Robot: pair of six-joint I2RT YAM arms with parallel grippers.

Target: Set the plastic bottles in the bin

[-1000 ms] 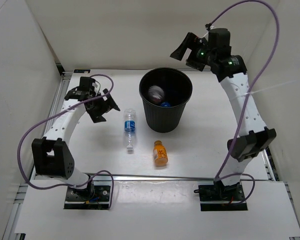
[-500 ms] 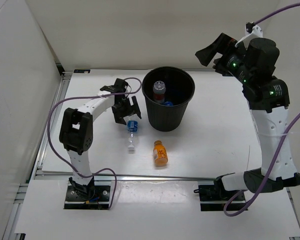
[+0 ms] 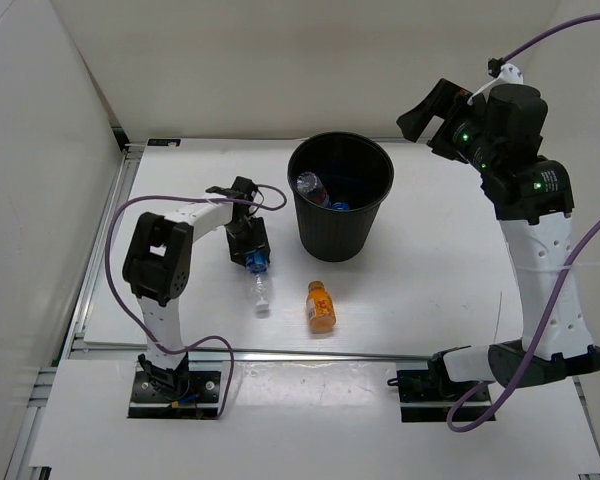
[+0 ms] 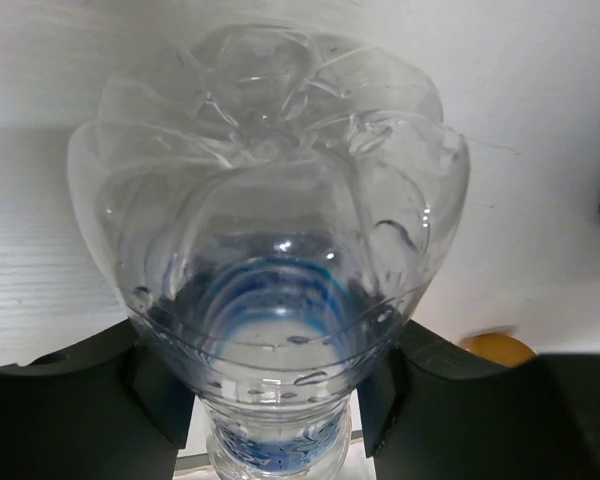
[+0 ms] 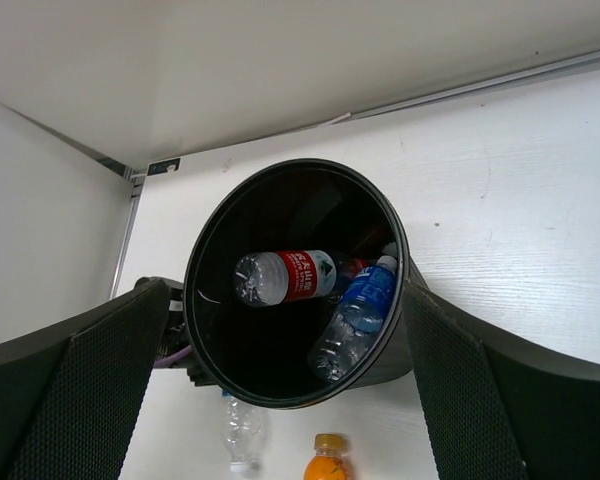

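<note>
The fingers (image 4: 158,395) of the left gripper (image 3: 250,246) squeeze the clear bottle (image 4: 270,260) between them, just beside the bin (image 3: 340,228). The orange bottle (image 3: 321,306) lies near. The right gripper (image 3: 425,108) hangs wide open, high above the bin.

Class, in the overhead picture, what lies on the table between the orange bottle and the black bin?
Nothing: the top view shows bare white table between the orange bottle and the bin.
</note>
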